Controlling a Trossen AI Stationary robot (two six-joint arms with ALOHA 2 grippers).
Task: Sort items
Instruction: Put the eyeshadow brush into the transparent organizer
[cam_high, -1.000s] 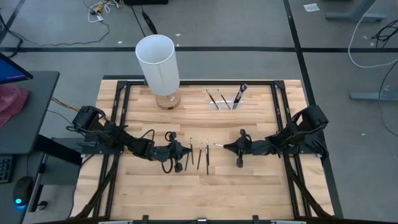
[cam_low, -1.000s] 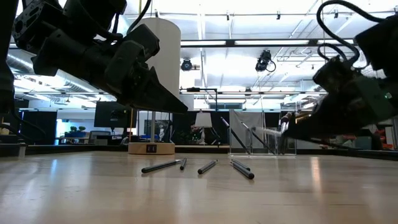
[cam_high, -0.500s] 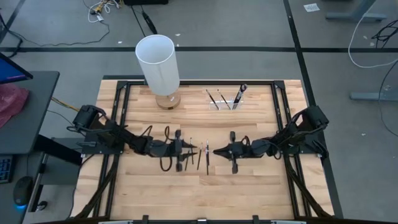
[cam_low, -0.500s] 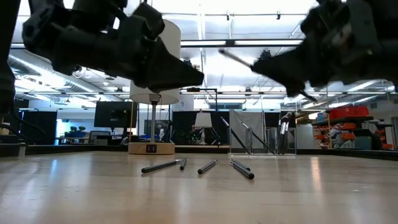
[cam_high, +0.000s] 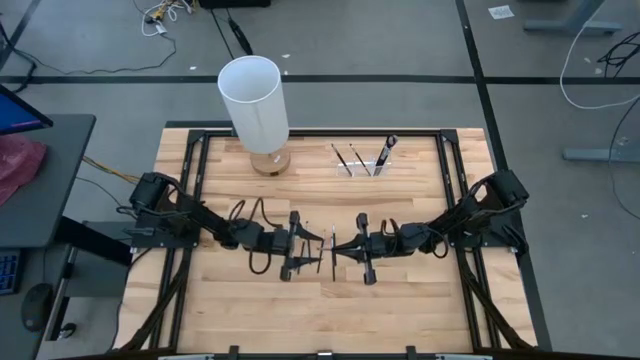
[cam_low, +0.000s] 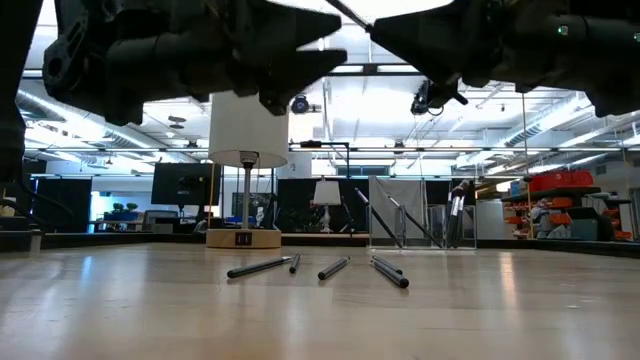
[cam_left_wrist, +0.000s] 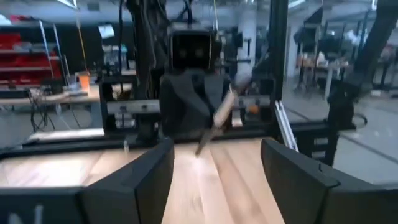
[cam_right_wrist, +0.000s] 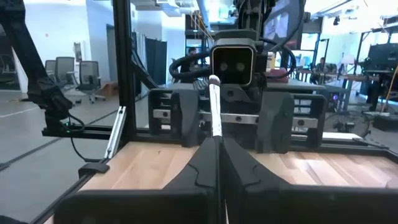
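1. Holding one stick, the right gripper has its fingers pressed together on it above the middle of the table; the stick rises upright between the fingertips in the right wrist view and slants across the left wrist view.
2. Facing it nose to nose, the left gripper stands with its fingers spread wide and nothing between them; the stick's free end points at that gap, but whether it touches a finger cannot be told.
3. Both grippers hang well above the wood; in the low view they fill the top edge.
4. Five more sticks lie loose on the table under the grippers, close together and roughly parallel.
5. A few other sticks stand tilted in a clear holder at the far edge.
6. A white cylinder stands on a round base at the far left of the table.
7. The table is pale wood in a black frame; around it is grey floor with cables, and level with it a workshop with shelves, desks and ceiling lights.
8. A second ago the left gripper was closed and the two grippers were well apart; since then the left has opened, and both have moved in toward the centre and risen.
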